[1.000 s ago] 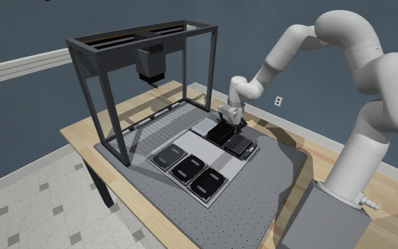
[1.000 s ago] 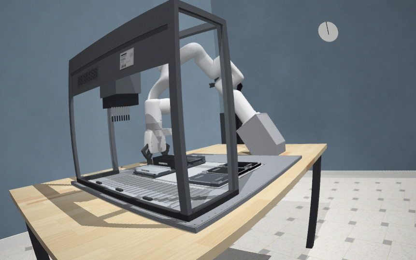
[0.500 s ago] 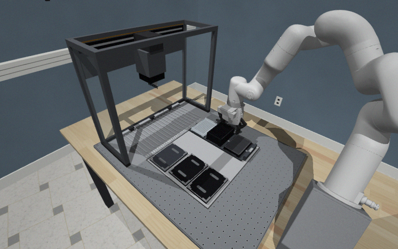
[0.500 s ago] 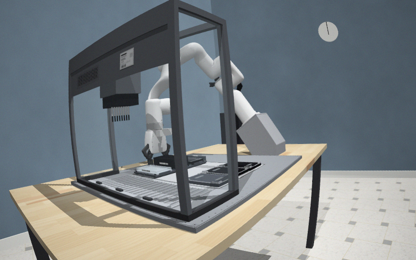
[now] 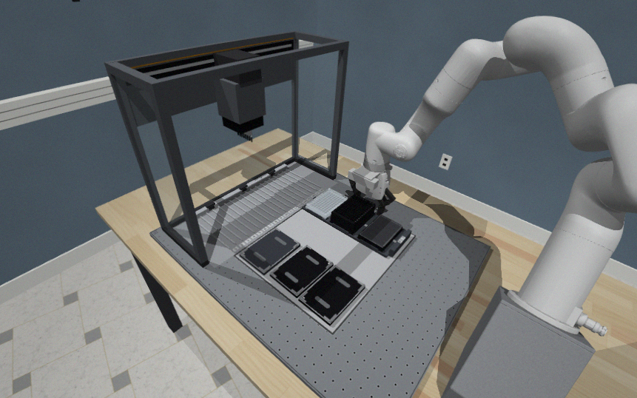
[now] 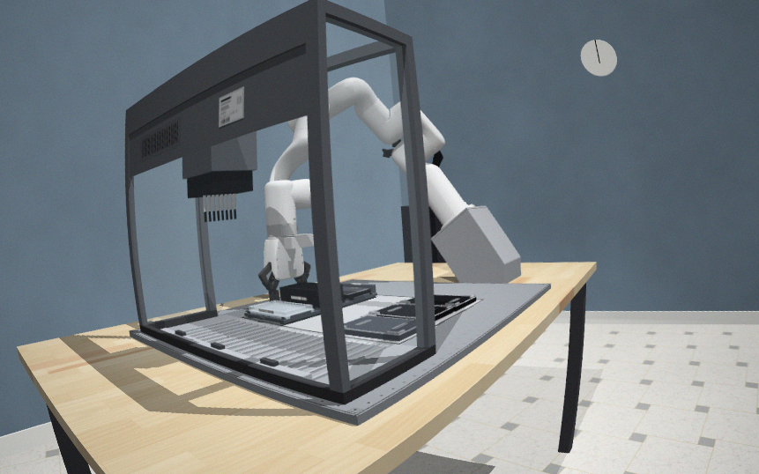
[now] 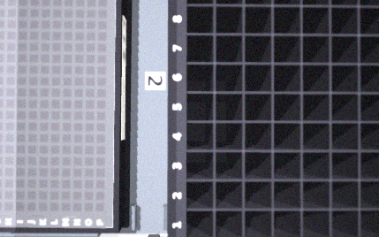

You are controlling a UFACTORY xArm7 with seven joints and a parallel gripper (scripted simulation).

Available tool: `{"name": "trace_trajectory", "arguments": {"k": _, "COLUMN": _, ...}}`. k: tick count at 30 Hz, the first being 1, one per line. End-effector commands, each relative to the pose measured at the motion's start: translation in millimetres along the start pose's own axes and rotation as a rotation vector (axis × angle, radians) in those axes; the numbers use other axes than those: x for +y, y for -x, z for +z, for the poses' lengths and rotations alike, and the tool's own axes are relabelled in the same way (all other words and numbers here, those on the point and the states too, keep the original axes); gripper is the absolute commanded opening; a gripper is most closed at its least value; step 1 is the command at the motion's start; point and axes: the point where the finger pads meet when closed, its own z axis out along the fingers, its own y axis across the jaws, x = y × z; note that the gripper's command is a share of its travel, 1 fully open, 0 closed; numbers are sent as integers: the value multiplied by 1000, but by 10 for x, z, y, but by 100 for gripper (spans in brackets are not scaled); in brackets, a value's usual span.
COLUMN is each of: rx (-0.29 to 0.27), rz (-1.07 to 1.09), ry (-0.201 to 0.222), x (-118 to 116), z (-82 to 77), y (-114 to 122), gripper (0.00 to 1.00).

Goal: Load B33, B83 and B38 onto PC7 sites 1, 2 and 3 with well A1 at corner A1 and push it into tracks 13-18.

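The end effector hangs with its fingers spread to their widest and nothing between them, pointing straight down just behind the black deep-well block B83; in the exterior view its dark fingertips reach down behind the block, though whether they touch it cannot be told.

The carrier PC7 lies on the pale apron in front of the loading rails, off to the right side; three plates sit in a row on it: a flat dark plate nearest the arm's base, B83 in the middle, and a pale fine-welled plate at the end nearest the rails.

The wrist view looks down on the gap between two of them; the block's square wells fill the right side, with numerals running along its edge; the pale plate's small wells fill the left; a white label reading 2 sits on the carrier strip between them.

Three dark nests stand in a row along the apron's left edge; the instrument's frame rises over the rails on the wooden tabletop.
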Motion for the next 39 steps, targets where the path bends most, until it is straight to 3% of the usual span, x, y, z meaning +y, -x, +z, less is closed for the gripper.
{"name": "trace_trajectory", "arguments": {"k": 1, "rx": 0, "rz": 1, "ry": 4, "x": 17, "z": -14, "y": 19, "gripper": 100}}
{"name": "trace_trajectory", "arguments": {"k": 39, "rx": 0, "rz": 1, "ry": 4, "x": 17, "z": -14, "y": 247, "gripper": 100}}
